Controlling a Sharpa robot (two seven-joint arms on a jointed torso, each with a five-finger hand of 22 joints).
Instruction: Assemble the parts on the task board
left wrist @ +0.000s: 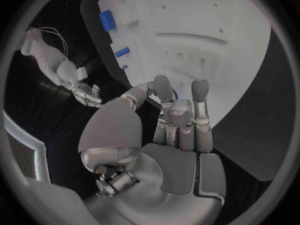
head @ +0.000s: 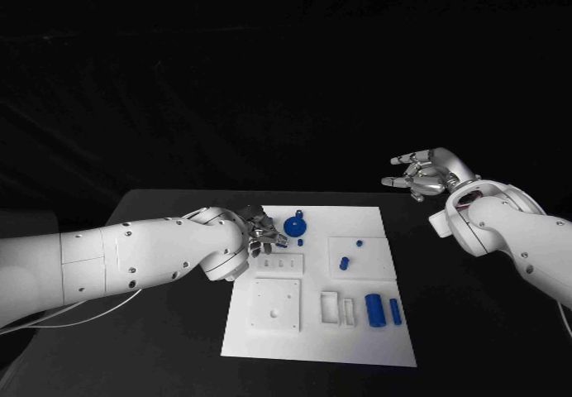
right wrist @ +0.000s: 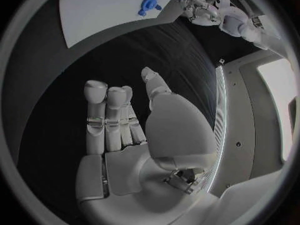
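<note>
The white task board [head: 312, 339] lies mid-table. Near its far edge sits a round blue part [head: 296, 227] with a small knob. My left hand [head: 264, 231] hovers right beside it, fingertips at its left rim; in the left wrist view my left hand [left wrist: 178, 112] has its fingers curled, most likely holding something, with a sliver of that round blue part [left wrist: 174, 93] behind them. My right hand [head: 423, 175] is raised beyond the board's far right corner, fingers spread and empty. The right wrist view shows my right hand [right wrist: 125, 120] open, with the round blue part [right wrist: 149, 2] far off.
More blue pieces lie on the board: a short peg [head: 345, 264], a thick cylinder [head: 375, 309] and a slim bar [head: 394, 311] near the front right. White raised blocks [head: 277, 304] sit front left. Black table [head: 143, 347] surrounds the board.
</note>
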